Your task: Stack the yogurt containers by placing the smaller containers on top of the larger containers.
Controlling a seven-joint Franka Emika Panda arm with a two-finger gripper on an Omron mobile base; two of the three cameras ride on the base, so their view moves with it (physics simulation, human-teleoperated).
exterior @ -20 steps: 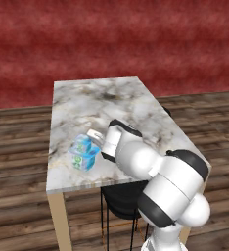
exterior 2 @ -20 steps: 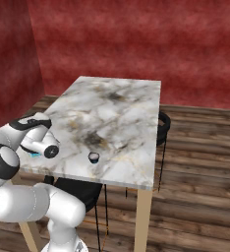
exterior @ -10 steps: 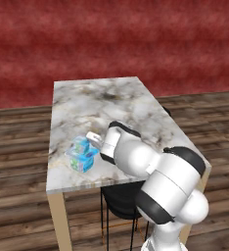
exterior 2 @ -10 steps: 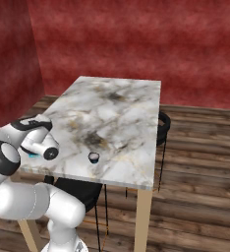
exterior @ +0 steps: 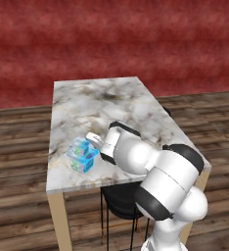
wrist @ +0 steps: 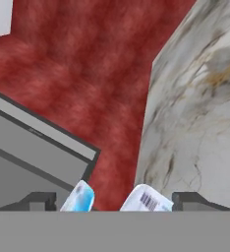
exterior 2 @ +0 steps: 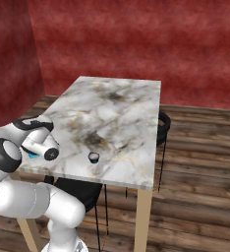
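Looking over the veined marble table (exterior: 111,103), we saw the squarish blue-topped tub (exterior: 82,161) near its left front edge, with the small teal tub (exterior: 79,147) on top. Our gripper (exterior: 93,139) hung just beside them, jaws spread wide and holding nothing, while the tiny dark cup (exterior 2: 93,157) stood apart to the right, near the front edge.

We see a glossy white arm (exterior: 170,186) built of fat rounded segments, each swelling like a ball at the lower right of the left base view. Black bands (exterior: 182,149) ring the joints between the segments. In the right base view, lower left, a round black cap (exterior 2: 2,155) covers one joint, and a small dark disc (exterior 2: 50,154) sits on the white wrist.
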